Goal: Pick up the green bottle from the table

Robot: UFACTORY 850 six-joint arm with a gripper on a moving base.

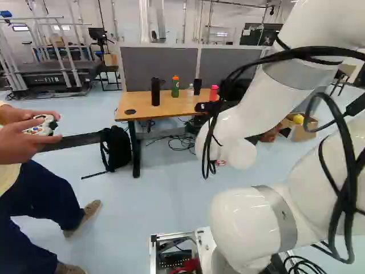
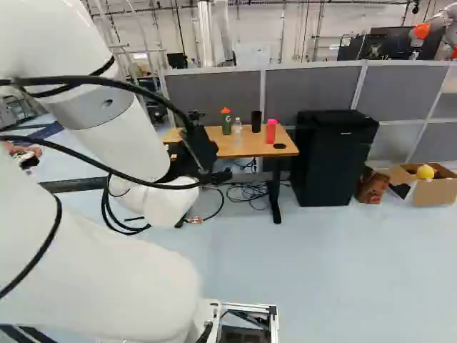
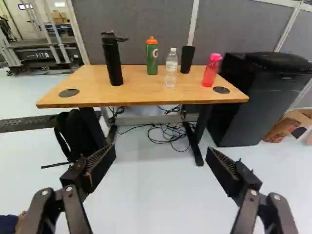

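- So the green bottle [image 3: 152, 61] is on the wooden surface [image 3: 141, 96], toward the far edge, with the clear bottle [image 3: 171, 68] just beside it and the black flask [image 3: 113, 63] on its other side, a bit more apart.
- Fingers [image 3: 103, 163] are wide apart and not holding anything.
- The big one, imo: the bottle lies ahead of the fingers, well apart from them, past the near edge of the surface. It sits pretty close to the midline between them, just a touch off toward the black flask's side.
- Only the one arm [image 1: 251, 222] to do this, so no debate about which is nearer. I'd guess it's a mostly forward move, probably with the base driving up some, plus a tiny sideways fix.
- As for how it points: it's standing upright, long axis straight up and down, orange cap [image 3: 151, 40] on top.
- The fingers face each other sideways, so their closing line runs across that axis. Looks to me like they could slide in around the body with no wrist roll.
- What I'd watch: the clear bottle stands slightly nearer the fingers and close by, so the one on that side might clip it going in.
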